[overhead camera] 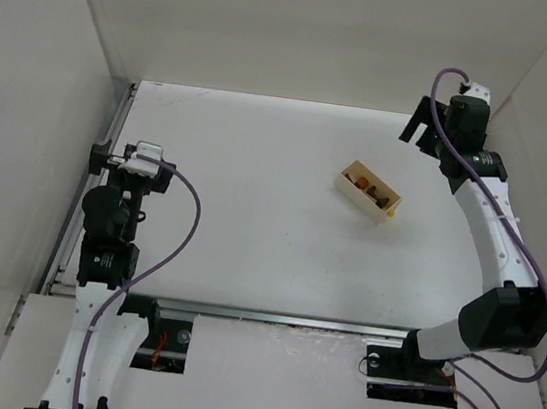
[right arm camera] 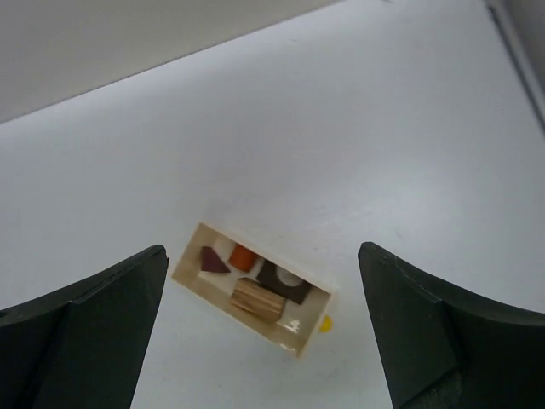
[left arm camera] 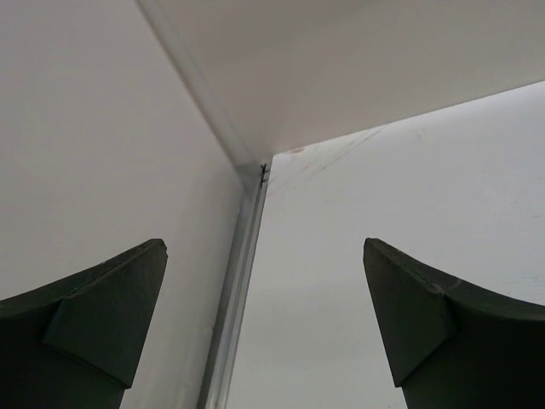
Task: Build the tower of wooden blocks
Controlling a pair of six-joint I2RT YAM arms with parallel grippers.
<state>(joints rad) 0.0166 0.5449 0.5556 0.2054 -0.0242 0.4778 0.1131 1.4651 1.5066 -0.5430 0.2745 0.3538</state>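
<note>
I see both pincers spread wide and empty. The left gripper (left arm camera: 264, 245) faces the table's (overhead camera: 251, 222) far-left corner. The right gripper (right arm camera: 262, 248) hangs apart from the box (overhead camera: 345, 180), where the wood blocks (right arm camera: 253, 288) lie unstacked.

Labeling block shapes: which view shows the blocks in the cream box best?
Right wrist: looks down into the box, so the blocks separate by shape and colour. Top external shows them only as tiny specks. Left wrist shows none.

Matt dark plastic is seen on the fingers (right arm camera: 85, 341), grained wood on a block (right arm camera: 255, 300) between them, matt white on the bench (right arm camera: 383, 128).
</note>
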